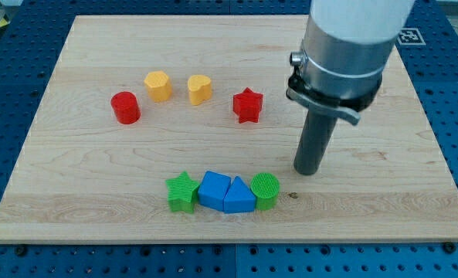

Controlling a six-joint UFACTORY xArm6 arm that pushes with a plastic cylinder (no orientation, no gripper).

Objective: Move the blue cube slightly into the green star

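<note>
**Block Layout and Tip Position on the Wooden Board**

The wooden board (97, 208) is seen lying on a blue perforated table (445, 46). Eight small blocks are distributed on it in two rows.

Upper row, listed from the view's left:
- a red cylinder (125, 107);
- a yellow block (158, 86) of roughly hexagonal outline;
- a yellow heart-like block (200, 89);
- a red star (247, 105).

These four are set apart from one another.

Lower row, listed from the view's left:
- the green star (182, 191);
- the blue cube (213, 189);
- a blue triangular block (239, 197);
- a green cylinder (265, 191).

The four lower blocks are packed into one tight line near the view's bottom. The blue cube is located directly to the right of the green star and appears to be in contact with it. On its other side, the cube is pressed against the blue triangular block, which in turn appears to touch the green cylinder.

The arm is fitted with a straight dark rod and no grasping device; nothing is clasped or carried. My tip (308, 171) is placed on the board to the upper right of the green cylinder, close to it but with a visible gap. It is separated from the blue cube by the triangular block and the green cylinder. No block is touched by the tip.
</note>
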